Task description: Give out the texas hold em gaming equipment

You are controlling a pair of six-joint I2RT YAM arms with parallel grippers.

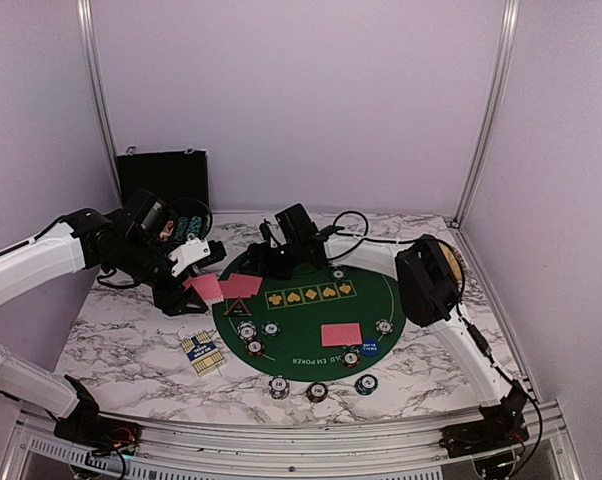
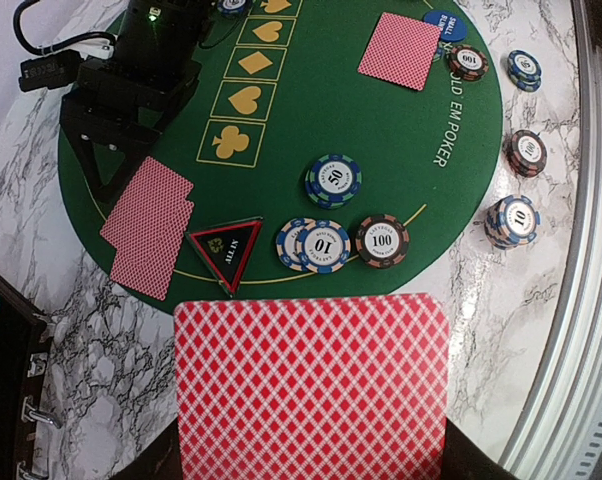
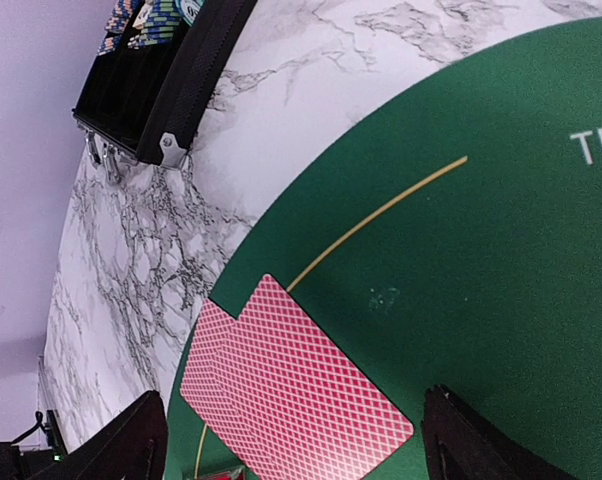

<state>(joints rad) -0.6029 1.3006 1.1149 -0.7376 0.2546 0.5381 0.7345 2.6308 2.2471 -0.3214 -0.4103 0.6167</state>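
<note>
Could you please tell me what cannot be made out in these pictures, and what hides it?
Left wrist view: the held card covers nearly all of the left fingers.
All views: the cards lie face down, like the card pair, so ranks are hidden.
Right wrist view: the black case is cut off by the top edge.
Top view: print on the yellow-and-blue packet is too small to read.

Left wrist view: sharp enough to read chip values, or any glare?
Left wrist: sharp, no glare; the 100 chip and 10 chip read clearly, but the held card blocks the lower frame. Top external: evenly lit, chip values too small.
</note>
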